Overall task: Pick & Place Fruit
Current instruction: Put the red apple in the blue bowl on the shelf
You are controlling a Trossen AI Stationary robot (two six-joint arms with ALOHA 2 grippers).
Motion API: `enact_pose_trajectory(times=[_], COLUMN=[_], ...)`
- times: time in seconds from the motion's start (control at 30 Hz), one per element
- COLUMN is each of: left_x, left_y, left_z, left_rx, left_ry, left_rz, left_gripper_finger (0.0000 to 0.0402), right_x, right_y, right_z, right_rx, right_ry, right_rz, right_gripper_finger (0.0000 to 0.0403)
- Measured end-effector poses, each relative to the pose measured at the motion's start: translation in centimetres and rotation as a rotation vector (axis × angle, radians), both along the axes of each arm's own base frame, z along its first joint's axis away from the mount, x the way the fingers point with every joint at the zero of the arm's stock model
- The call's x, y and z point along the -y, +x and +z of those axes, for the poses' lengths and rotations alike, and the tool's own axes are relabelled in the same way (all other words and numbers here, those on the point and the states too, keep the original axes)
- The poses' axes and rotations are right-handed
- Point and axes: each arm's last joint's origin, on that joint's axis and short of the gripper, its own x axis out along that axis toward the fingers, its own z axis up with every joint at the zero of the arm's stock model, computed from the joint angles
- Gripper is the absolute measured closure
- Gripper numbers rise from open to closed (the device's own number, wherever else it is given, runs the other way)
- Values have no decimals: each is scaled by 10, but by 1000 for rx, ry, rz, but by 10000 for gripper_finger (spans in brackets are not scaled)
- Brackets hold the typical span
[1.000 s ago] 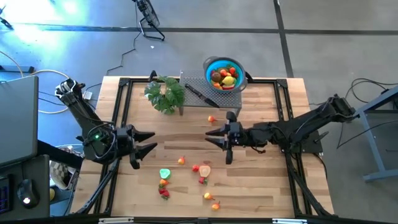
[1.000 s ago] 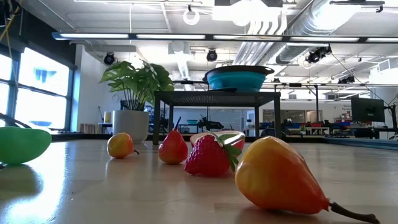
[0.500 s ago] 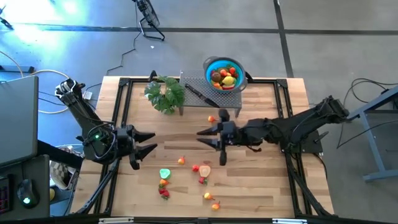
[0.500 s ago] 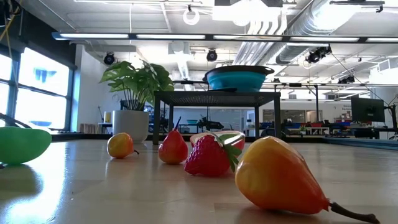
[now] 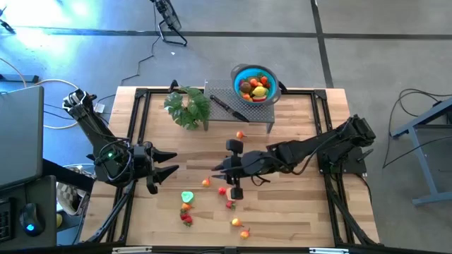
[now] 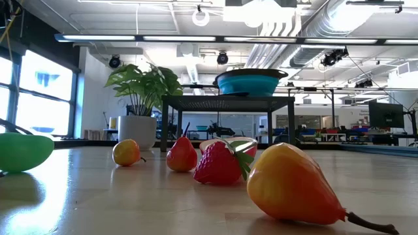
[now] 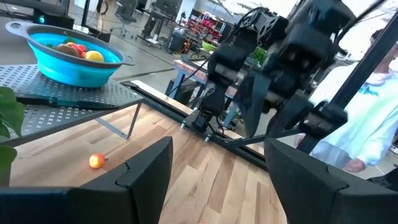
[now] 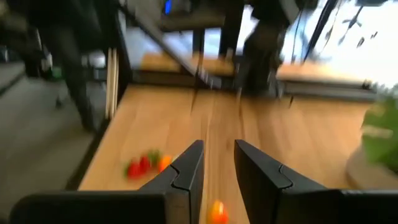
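Several small toy fruits lie loose on the wooden table near its front middle: an orange one [image 5: 205, 182], a red one [image 5: 222, 190], a green one [image 5: 186, 197], strawberries [image 5: 186, 219] and a pear-shaped one [image 6: 294, 186]. One small fruit [image 5: 241, 135] lies beside the rack. More fruit fills the blue bowl [image 5: 254, 83] on the black rack [image 5: 247, 111]. My right gripper [image 5: 216, 170] hovers above the loose fruits, tipped down, its fingers [image 8: 189, 171] a narrow gap apart and empty. My left gripper [image 5: 169, 168] waits open at the table's left.
A leafy potted plant [image 5: 188, 106] stands at the back left beside the rack. A black-handled knife [image 5: 227, 107] lies on the rack. A black frame runs along the table's edges [image 5: 141, 127]. A person [image 7: 373, 124] shows beyond the table in the left wrist view.
My right gripper has swept from the table's middle toward the left and near edges, out over the loose fruits, and has tipped downward. Its finger gap looks unchanged. The fruits have stayed in place.
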Motion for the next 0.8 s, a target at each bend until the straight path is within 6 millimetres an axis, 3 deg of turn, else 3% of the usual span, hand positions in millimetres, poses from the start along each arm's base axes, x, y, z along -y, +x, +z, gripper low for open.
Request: enact_pose_trajectory(times=[0.33,0.8], left_x=[0,0], left_y=[0,0], left_z=[-1,-2], left_rx=[-12,-17], left_ry=[16,22], left_rz=[0,0], left_gripper_finger=[153,153], right_x=[2,1], right_y=[-15,-18], right_z=[-35,-37], right_rx=[-321,-351], right_ry=[-60,-65], right_rz=[61,7], right_gripper_finger=[321,305])
